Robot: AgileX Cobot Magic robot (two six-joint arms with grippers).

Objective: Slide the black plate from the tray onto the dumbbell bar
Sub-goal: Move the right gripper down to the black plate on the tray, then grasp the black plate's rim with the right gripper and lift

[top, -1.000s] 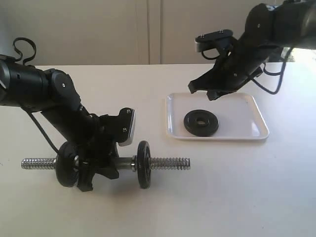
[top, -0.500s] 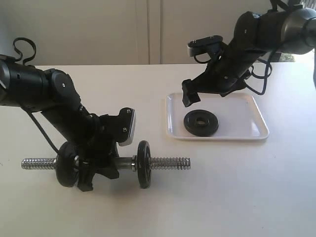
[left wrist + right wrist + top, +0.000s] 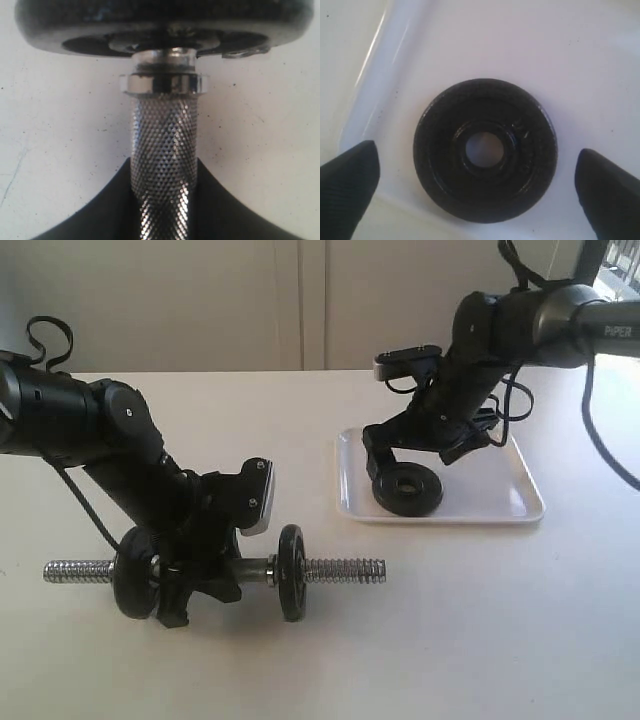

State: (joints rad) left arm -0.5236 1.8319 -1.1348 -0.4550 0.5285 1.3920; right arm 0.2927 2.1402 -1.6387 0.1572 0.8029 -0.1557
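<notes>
At upper right, the right gripper [image 3: 413, 454] hangs just above the flat black plate [image 3: 426, 496], fingers [image 3: 347, 175] spread either side; the left gripper [image 3: 196, 576] pinches the dumbbell bar [image 3: 342, 568].

This looks like a robotics lab or a plain test room. A bare white table [image 3: 480, 640] lies under the fingers [image 3: 347, 172], and blank cream wall panels [image 3: 200, 300] stand well behind them. The black jointed left arm [image 3: 100, 430] and right arm [image 3: 520, 320] trail loose cables [image 3: 45, 340].
</notes>
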